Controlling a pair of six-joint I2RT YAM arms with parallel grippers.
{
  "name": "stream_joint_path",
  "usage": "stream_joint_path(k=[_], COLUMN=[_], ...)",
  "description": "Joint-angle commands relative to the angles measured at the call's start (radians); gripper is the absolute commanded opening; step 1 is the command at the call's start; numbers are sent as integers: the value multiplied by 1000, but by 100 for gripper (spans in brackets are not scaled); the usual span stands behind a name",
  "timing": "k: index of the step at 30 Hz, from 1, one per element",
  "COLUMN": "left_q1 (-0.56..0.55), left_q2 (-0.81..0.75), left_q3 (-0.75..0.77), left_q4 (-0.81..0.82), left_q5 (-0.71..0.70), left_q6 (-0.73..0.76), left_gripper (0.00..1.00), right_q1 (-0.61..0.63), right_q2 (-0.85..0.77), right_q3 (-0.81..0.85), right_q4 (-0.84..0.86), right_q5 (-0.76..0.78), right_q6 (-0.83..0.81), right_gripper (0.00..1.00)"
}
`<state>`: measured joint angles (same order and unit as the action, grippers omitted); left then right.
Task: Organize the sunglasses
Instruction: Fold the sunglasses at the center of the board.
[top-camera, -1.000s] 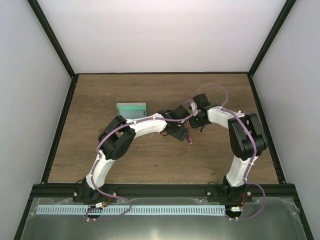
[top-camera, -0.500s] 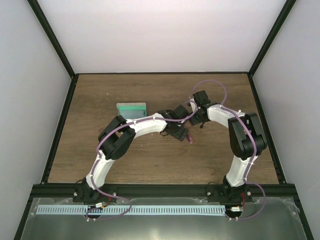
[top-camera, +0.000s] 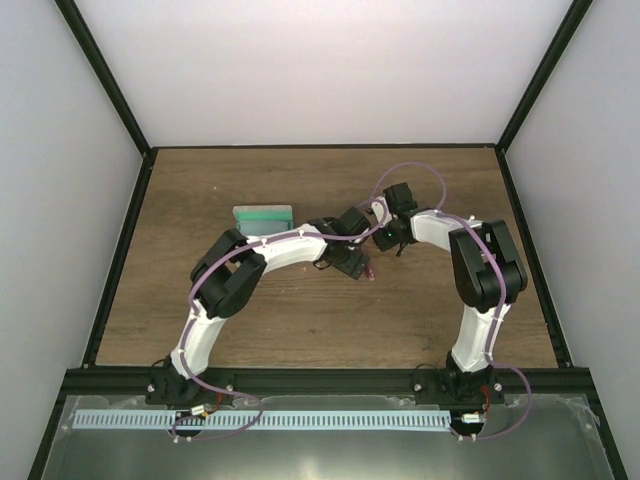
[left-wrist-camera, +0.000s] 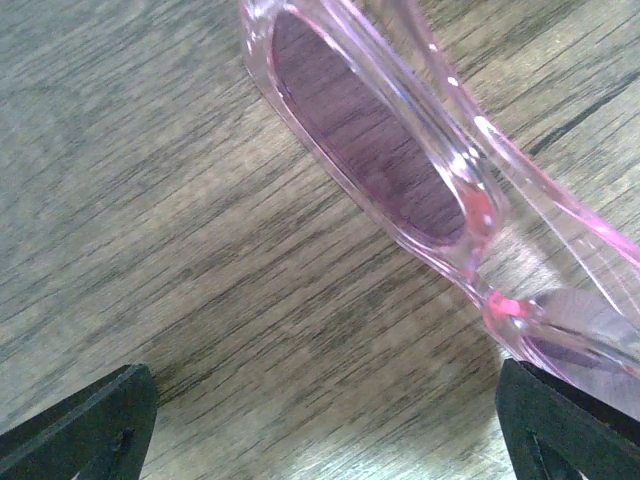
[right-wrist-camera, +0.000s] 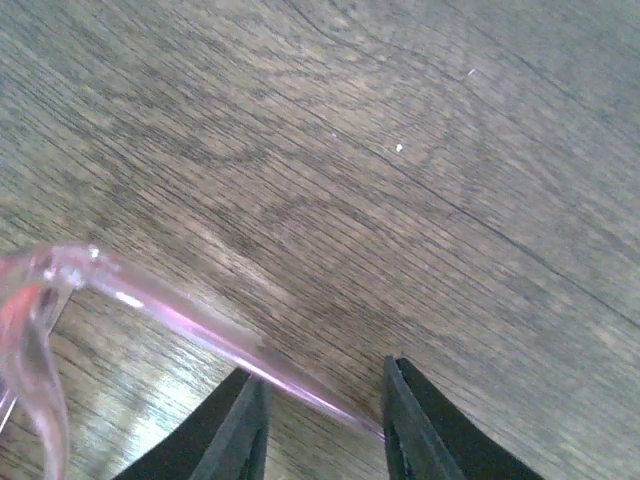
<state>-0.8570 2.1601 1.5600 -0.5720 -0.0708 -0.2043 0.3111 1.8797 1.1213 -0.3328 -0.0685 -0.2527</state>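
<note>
The translucent pink-framed sunglasses with rose-tinted lenses (left-wrist-camera: 400, 170) lie on the brown wooden tabletop (top-camera: 250, 320) near its middle. They are to the right of the grey rectangular case with the green inside (top-camera: 263, 216), between the two arms' tips.

The left pincer (left-wrist-camera: 320, 430) stands wide, with the frame's bridge just beside its right finger. The right pincer (right-wrist-camera: 322, 385) is narrow, and its gap is wider than the slim temple tip lying in it.

Risks as I judge them:
- If the right pincer closes only on that thin, slick tip, the temple could slip out or flex on its hinge.
- If the arm then pulls, the glasses could drag or swing against the left finger.
- With both arms so close, they could also knock each other.
</note>
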Motion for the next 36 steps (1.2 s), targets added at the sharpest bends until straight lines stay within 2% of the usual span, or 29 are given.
stream_joint_path(k=[1, 5, 9, 11, 21, 22, 24, 29, 33, 36], left_q1=[17, 17, 17, 17, 17, 16, 16, 30, 41, 45], left_q2=[21, 32, 51, 58, 78, 77, 70, -25, -147, -231], left_q3=[-40, -39, -31, -26, -18, -19, -24, -126, -220, -277], left_q4=[-59, -45, -32, -26, -14, -13, -14, 10, 35, 47], left_q5=[23, 39, 57, 68, 90, 91, 87, 43, 8, -15], left_q6=[-7, -12, -21, -26, -43, -45, -46, -58, -72, -90], left_gripper=[95, 95, 95, 95, 95, 95, 95, 95, 95, 95], right_q1=[10, 24, 51, 60, 109, 113, 112, 112, 113, 113], right_q2=[4, -34, -55, -55, -71, -72, -84, -139, -206, -237], right_q3=[-41, -58, -60, -58, -64, -60, -60, -48, -33, -23], right_q4=[-29, -50, -96, -119, -128, -131, -141, -187, -187, -174], right_q5=[19, 3, 9, -1, -143, -142, -101, -8, -37, -82], right_q6=[23, 70, 133, 175, 374, 383, 389, 360, 351, 343], right_gripper=[28, 25, 7, 1, 1, 5, 20, 28, 42, 47])
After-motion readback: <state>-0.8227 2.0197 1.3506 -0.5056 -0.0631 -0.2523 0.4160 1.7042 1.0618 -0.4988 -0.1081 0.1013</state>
